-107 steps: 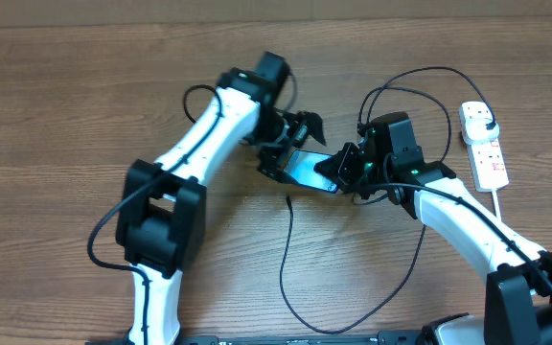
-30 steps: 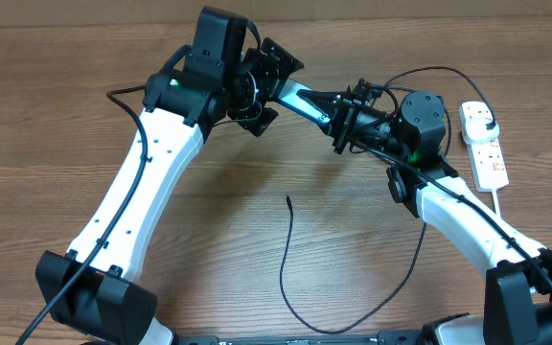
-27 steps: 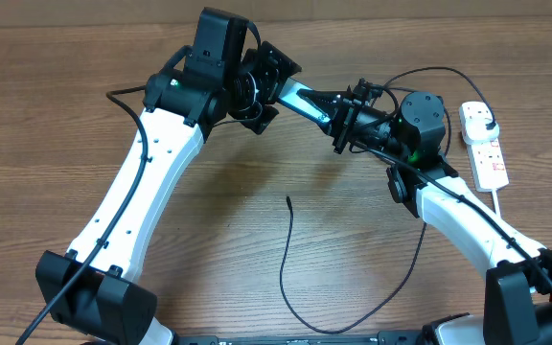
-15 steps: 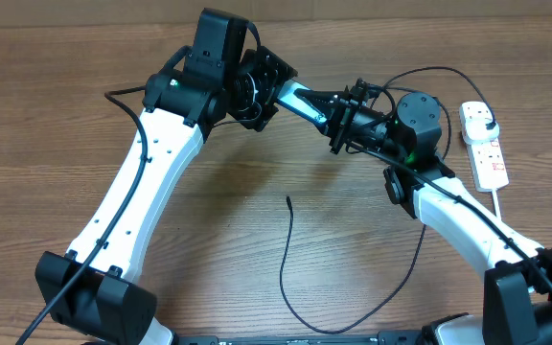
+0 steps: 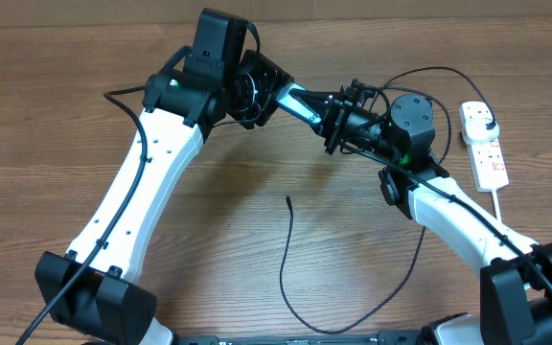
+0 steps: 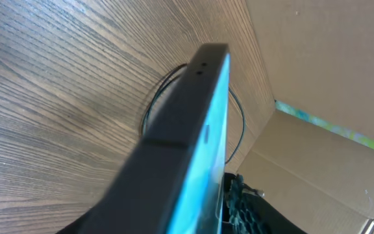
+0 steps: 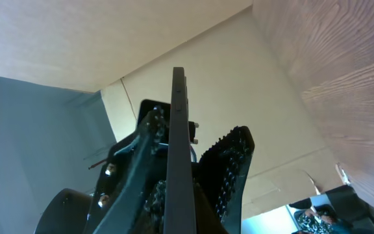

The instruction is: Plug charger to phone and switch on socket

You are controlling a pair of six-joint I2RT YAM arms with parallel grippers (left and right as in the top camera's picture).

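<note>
Wooden table (image 5: 46,115) beneath; phone (image 5: 298,100) mostly hidden, right gripper (image 5: 333,120) clamped on one end, left gripper (image 5: 268,88) straddling the other, gap visible

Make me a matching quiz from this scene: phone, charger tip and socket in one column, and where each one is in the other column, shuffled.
Column one:
1. phone
2. charger tip
3. socket

Column two:
A. lying loose near the middle of the table
B. flat at the far right side
C. held up in the air

Pairs: 1-C, 2-A, 3-B
</note>
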